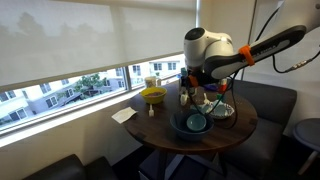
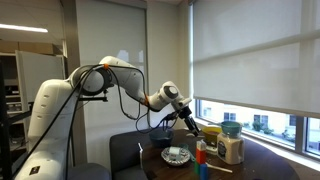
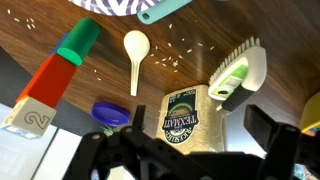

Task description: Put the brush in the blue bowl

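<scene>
The brush (image 3: 238,78) is white with a green panel and lies on the dark wooden table in the wrist view, to the right of a Texmati rice jar (image 3: 182,115). My gripper (image 3: 185,150) is open and empty. It hovers above the jar, with its right finger below the brush. The blue bowl (image 1: 192,124) sits near the front of the round table (image 1: 240,128) in an exterior view. My gripper (image 1: 200,90) hangs above the table behind the bowl and also shows in an exterior view (image 2: 190,122). The brush is too small to make out in both exterior views.
A white spoon (image 3: 135,50), red and green toy blocks and a blue lid (image 3: 112,112) lie left of the jar among scattered rice grains. A yellow bowl (image 1: 153,95) and a napkin (image 1: 124,115) sit by the window. The rice jar (image 2: 231,148) stands at the table's edge.
</scene>
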You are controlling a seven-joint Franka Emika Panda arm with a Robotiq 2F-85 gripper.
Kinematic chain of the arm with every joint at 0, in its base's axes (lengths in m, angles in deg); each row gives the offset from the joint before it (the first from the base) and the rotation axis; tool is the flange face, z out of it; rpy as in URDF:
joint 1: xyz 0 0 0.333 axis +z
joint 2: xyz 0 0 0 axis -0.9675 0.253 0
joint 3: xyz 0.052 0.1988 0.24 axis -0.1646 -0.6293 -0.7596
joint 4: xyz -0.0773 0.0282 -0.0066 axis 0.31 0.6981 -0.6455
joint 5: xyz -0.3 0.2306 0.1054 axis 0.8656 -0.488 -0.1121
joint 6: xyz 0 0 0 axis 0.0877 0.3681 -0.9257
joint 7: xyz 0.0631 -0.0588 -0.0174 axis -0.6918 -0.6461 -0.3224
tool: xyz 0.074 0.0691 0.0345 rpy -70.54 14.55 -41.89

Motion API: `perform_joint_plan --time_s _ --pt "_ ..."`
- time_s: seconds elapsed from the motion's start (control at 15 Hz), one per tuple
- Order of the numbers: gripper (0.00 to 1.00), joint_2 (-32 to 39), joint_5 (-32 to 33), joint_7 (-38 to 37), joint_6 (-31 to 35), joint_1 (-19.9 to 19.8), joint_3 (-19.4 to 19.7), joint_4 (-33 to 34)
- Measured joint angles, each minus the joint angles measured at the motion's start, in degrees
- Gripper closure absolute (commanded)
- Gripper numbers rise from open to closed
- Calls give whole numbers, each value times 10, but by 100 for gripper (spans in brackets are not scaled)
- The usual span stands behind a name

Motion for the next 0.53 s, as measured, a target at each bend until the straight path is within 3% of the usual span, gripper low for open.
perform_joint_plan --time_s 0.53 --pt "0 26 -24 -211 42 15 8 17"
